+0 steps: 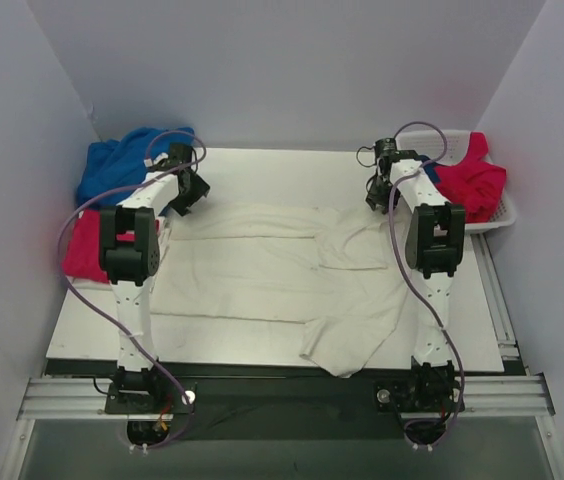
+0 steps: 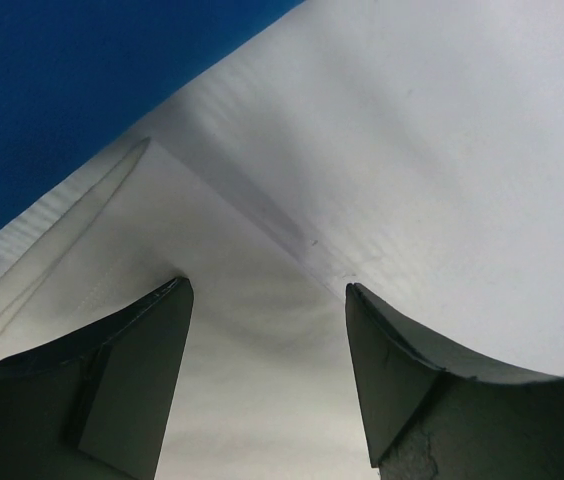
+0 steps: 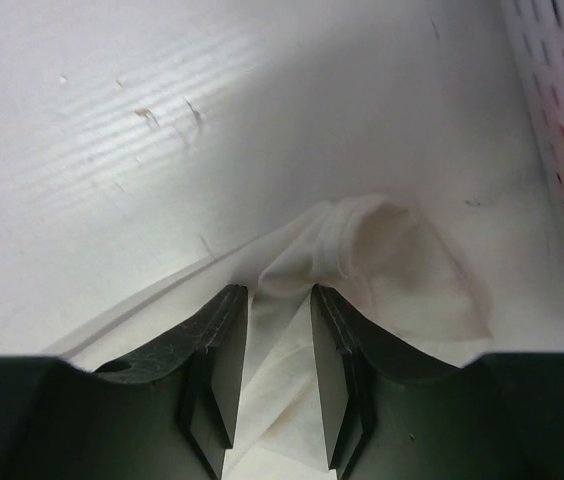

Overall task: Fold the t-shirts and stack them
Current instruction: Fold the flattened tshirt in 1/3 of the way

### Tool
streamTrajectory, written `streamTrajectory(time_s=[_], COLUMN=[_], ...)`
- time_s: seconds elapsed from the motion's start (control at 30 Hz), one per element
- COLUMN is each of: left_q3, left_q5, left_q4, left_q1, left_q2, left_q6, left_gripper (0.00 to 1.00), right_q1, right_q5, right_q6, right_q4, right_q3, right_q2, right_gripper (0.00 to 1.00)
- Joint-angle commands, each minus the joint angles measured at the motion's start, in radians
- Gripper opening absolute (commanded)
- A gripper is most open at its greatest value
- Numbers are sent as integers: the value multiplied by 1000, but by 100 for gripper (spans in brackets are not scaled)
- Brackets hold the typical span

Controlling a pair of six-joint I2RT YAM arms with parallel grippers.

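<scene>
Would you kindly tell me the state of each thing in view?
cream t-shirt: spread out, wrinkled
blue t-shirt: crumpled
pink t-shirt: bunched
crimson t-shirt: heaped in basket
left gripper: jaws open
right gripper: jaws part open on cream t-shirt

The spread shirt (image 1: 262, 275) lies on the surface (image 1: 262, 165) between the left tool (image 1: 190, 192) and the right tool (image 1: 376, 196). A shirt pile (image 1: 117, 170) lies left of the left tool, a basket (image 1: 500, 220) right of the right tool.

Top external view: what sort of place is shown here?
Probably a robot test cell in a laboratory, not a home: plain walls box in a white table, the left arm and right arm are bolted to a metal rail, and a cream-white t-shirt lies spread out.
</scene>
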Motion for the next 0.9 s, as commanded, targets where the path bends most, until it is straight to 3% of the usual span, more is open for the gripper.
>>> streamTrajectory(time_s=[0.0,0.17,0.33,0.53,0.7,0.87], left_q3=[74,189,148,-149,-274,-416], left_q5=[58,101,200,268,251,228], left_q4=[-23,-40,81,439,478,489], left_q1=[11,18,31,31,26,0], left_q2=[100,170,111,-122,-247,-348], left_q6=[13,30,90,145,169,194], left_gripper=[73,73,73,73,73,73], right_q1=[-2,-7,-7,1,7,11], right_q5=[-24,-33,-6,-6,-1,-50], right_q6=[-43,-63,-112,-137,-97,-2], right_q4=[-49,-57,-44,114,106,140], right_q3=[112,230,250,52,-133,-505], right_q2=[53,87,23,-235,-445,-600], right_gripper=[33,35,33,34,35,35])
